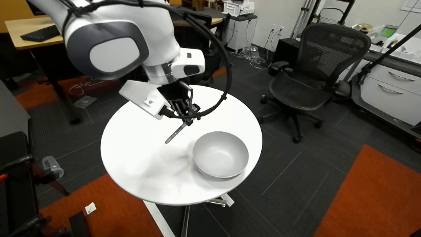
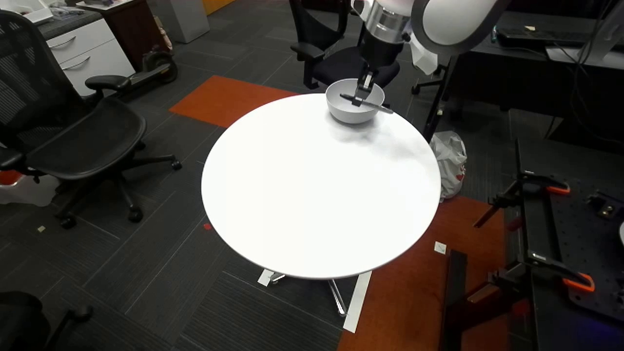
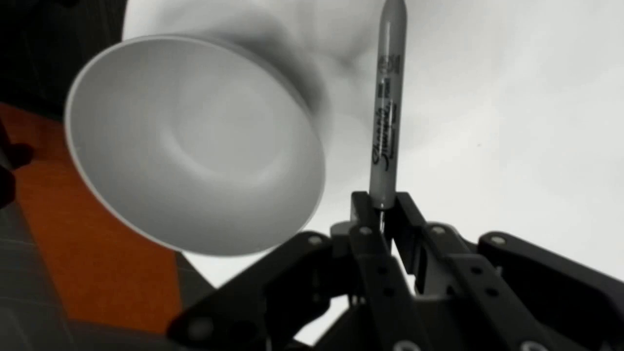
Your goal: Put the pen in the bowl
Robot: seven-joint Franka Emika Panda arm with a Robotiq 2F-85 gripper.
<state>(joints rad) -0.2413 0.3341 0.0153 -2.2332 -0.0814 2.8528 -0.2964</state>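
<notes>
one gripper (image 3: 382, 200) clasps the pen (image 3: 388, 97) near the bowl (image 3: 209, 146).

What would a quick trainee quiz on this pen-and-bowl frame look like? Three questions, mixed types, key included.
1. Multiple choice: in the wrist view, where does the bowl appear relative to the pen? A) right of it B) left of it C) out of view
2. True or false: the pen is already lying in the bowl.
3. Fill in: the table under the bowl is ... in shape and ... in colour.

Key
1: B
2: False; the fingers are closed on the pen, outside the bowl.
3: round; white
</notes>
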